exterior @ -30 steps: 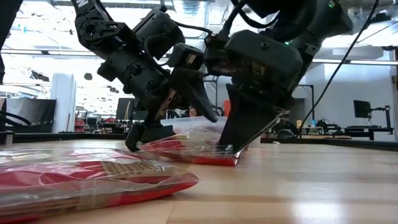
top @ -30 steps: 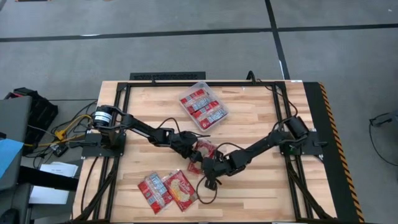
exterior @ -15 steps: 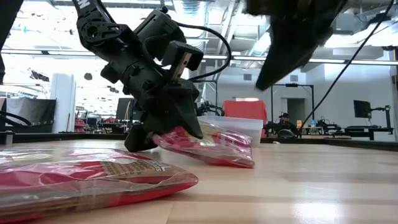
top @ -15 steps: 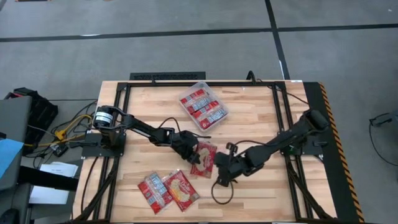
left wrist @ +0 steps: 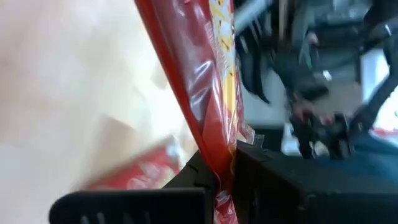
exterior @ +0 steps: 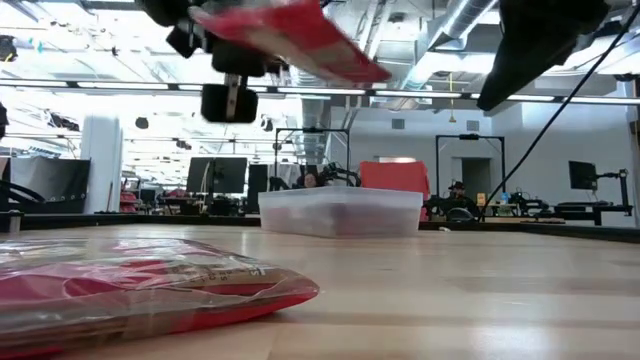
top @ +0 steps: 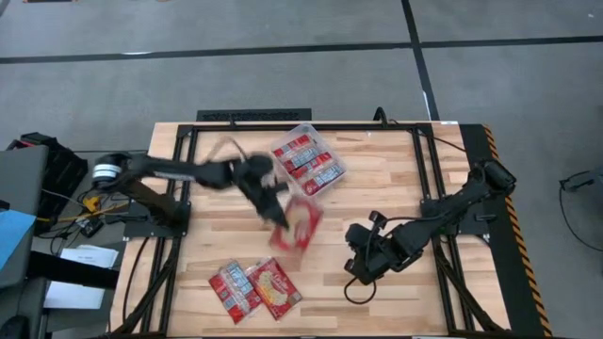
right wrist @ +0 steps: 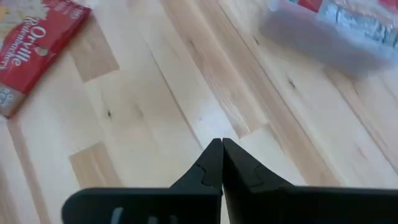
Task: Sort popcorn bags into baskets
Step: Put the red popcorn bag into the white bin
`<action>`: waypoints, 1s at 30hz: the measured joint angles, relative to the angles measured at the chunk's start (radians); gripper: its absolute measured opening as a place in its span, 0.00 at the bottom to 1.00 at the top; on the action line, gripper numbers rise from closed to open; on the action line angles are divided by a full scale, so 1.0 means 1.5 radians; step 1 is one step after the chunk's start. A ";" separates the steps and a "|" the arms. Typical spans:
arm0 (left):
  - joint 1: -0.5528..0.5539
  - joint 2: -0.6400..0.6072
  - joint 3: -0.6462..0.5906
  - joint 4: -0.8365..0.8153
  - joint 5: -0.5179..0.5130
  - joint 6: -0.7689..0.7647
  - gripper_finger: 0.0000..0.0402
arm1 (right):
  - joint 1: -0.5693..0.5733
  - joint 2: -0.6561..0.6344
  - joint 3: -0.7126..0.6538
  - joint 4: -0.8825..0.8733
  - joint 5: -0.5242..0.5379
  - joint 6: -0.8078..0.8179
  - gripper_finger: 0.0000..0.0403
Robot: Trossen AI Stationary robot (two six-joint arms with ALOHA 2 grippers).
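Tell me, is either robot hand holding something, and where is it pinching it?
The left gripper pinches a red popcorn bag by one edge, lifted above the table. The right gripper is shut and holds nothing.

Workshop around a wooden table

The table [top: 377, 179] stands on grey floor [top: 283, 85] crossed by dark lines. Beyond it, white walls, ceiling ducts [exterior: 450, 20], bright strip lights, monitors [exterior: 215, 175] on desks, and a seated person [exterior: 457, 190].

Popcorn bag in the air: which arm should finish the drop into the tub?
Left. The left gripper already holds the popcorn bag, lifted off the table just short of the clear tub. The right gripper, fingers shut on nothing, sits farther away over bare wood.
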 joint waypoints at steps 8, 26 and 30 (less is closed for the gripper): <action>0.245 -0.005 0.175 -0.322 0.005 0.298 0.01 | -0.013 0.021 0.001 0.001 0.001 0.011 0.04; 0.461 0.385 0.692 -0.772 -0.138 0.845 0.01 | -0.033 0.023 0.000 0.008 -0.003 0.062 0.03; 0.459 0.424 0.697 -0.778 -0.147 0.891 0.01 | -0.033 0.023 0.000 0.008 -0.003 0.075 0.04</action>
